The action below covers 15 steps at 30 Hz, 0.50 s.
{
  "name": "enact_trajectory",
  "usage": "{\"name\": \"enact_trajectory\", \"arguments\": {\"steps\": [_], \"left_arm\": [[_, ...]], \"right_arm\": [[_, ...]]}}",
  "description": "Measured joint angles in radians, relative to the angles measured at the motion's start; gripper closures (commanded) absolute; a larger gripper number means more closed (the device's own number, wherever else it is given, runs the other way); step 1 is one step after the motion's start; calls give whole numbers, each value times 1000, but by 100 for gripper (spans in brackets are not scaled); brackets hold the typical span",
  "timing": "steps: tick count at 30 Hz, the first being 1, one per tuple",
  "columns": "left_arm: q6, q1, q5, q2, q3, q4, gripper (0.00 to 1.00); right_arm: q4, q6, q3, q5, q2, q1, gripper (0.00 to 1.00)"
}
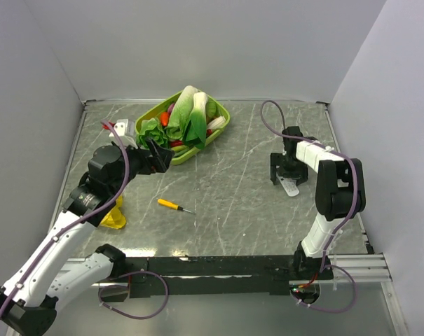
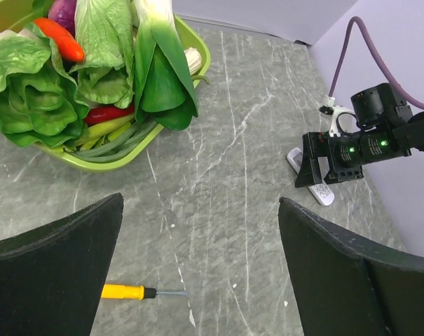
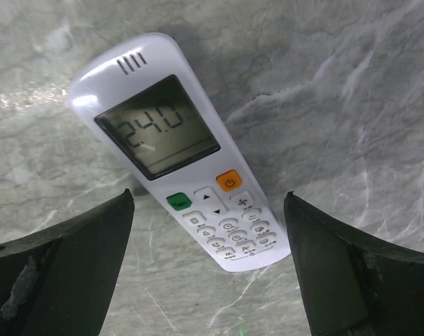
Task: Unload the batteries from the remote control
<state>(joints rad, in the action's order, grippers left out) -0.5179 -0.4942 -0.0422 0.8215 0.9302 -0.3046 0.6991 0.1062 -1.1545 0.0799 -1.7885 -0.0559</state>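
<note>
The right hand (image 3: 208,231) is hanging wide open over the remote control (image 3: 176,140). The left hand (image 2: 201,238) is hanging open too. Both are holding nothing.

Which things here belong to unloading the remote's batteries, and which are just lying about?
Belongs to the job:
- remote control, lying display up on the table below the open right fingers
- batteries: none visible

Lying about:
- yellow-handled screwdriver
- green basket of vegetables
- yellow item, partly hidden
</note>
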Motion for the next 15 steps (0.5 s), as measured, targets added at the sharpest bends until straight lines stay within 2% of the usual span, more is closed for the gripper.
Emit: {"name": "enact_trajectory", "arguments": {"steps": [2,5,6,10,15], "left_arm": [[0,0,0,-5,-2,0,3],[0,0,0,-19,-10,2,3],[1,0,0,-24,-12,1,3],[2,0,1,-40,-17,8,3],[2,0,-2,-39,-18,7,3]], "right_arm": [[5,0,0,-3,-7,5,12],[8,-1,0,-7,-12,6,23],[10,-2,0,-8,-12,6,31],[16,-1,0,-25,-11,6,48],[15,4,1,-24,-9,2,59]]}}
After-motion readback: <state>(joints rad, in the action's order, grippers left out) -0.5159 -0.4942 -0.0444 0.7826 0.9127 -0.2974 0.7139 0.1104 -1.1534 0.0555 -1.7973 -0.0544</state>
